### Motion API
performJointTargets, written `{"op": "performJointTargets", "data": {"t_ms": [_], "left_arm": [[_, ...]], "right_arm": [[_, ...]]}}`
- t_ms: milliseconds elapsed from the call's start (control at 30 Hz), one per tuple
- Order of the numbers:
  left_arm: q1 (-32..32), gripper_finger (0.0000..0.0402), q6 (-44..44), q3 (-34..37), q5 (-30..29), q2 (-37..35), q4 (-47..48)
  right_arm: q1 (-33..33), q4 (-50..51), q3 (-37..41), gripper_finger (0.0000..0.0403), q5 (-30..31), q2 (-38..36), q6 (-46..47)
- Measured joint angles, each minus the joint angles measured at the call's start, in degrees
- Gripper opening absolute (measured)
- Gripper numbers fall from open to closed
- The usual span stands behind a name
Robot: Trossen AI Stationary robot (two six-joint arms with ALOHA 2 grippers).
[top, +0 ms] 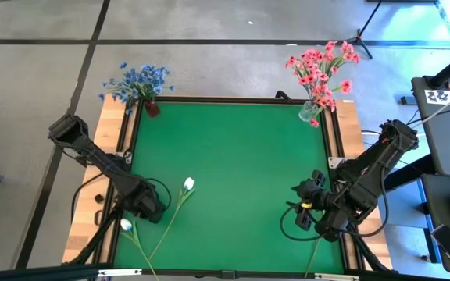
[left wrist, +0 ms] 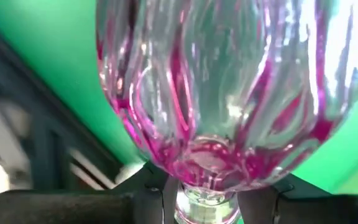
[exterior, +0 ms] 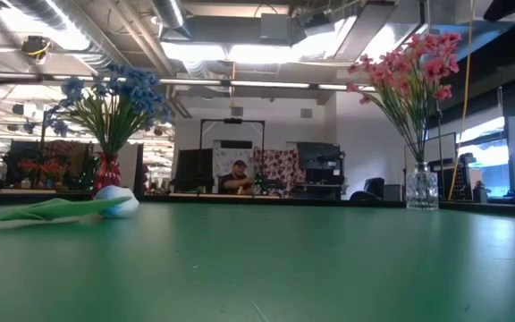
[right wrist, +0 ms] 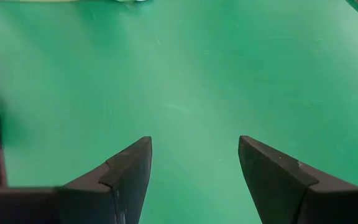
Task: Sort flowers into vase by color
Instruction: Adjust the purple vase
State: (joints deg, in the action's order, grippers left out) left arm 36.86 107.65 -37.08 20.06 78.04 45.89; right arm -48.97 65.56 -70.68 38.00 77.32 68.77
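Observation:
A clear glass vase with pink streaks (left wrist: pixel 216 93) fills the left wrist view, above the green mat. My left gripper (top: pixel 153 209) stands at the table's near left, closed about the vase's neck; in the high view the arm hides the vase. Two white flowers lie flat on the mat beside it, one bud (top: pixel 188 184) farther in, the other (top: pixel 126 225) near the left edge; the low view shows a white bud (exterior: pixel 117 203). Blue flowers (top: pixel 137 80) stand in a red vase (top: pixel 152 108), pink flowers (top: pixel 323 70) in a clear vase (top: pixel 311 112). My right gripper (top: pixel 307 207) hangs open over bare mat (right wrist: pixel 194 174). My left gripper pinches the glass vase's narrow neck (left wrist: pixel 207 202) between its two fingers, one finger (left wrist: pixel 157 190) on each side. The fingers slant steeply down from above. The vase's wide body reaches away beyond the fingertips; whether it rests on the mat cannot be told.
The green mat (top: pixel 241 172) has a dark raised frame and wooden borders (top: pixel 116 133) at left and right. The two filled vases stand at the far corners. Cables loop beside both arms. Beyond the table the low view shows a room with a seated person (exterior: pixel 235 179).

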Motion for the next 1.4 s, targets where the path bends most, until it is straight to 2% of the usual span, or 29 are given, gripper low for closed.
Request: {"op": "performJointTargets", "data": {"t_ms": [233, 333, 533, 667, 800, 933, 1133, 1400], "left_arm": [[-7.7, 0.0115, -2.5, -9.4, -0.9, -0.4, -3.0], [-12.8, 0.0116, -6.9, -11.4, 4.6, -1.0, -5.3], [-24.4, 0.0117, -18.9, -14.2, 17.1, -1.0, -3.4], [-31.5, 0.0117, -28.2, -14.1, 26.3, -1.0, 8.3], [-36.4, 0.0118, -36.5, -13.3, 32.9, -0.9, 19.5], [-37.2, 0.0118, -37.7, -9.2, 37.9, -0.9, 20.6], [-34.4, 0.0118, -36.0, -1.7, 43.8, -0.5, 18.0], [-31.9, 0.0119, -33.2, 4.3, 44.4, -0.5, 15.2]], "right_arm": [[0.0, 1.1, -0.2, 0.0241, 1.3, 0.0, -0.1], [0.0, 1.0, -0.2, 0.0241, 2.4, 0.0, -0.1], [0.0, 0.2, -0.3, 0.0241, 2.7, 0.0, -0.1], [-0.1, -2.1, -0.3, 0.0241, 1.9, 0.0, -0.1], [-0.1, -5.6, -0.3, 0.0241, 1.7, 0.0, -0.2], [-0.1, -8.7, 0.4, 0.0241, 1.4, 0.1, -0.5], [-0.1, -13.2, 1.8, 0.0241, 0.3, 0.2, -3.3], [-0.1, -13.2, 1.8, 0.0241, 1.4, 0.2, -6.3]]}}
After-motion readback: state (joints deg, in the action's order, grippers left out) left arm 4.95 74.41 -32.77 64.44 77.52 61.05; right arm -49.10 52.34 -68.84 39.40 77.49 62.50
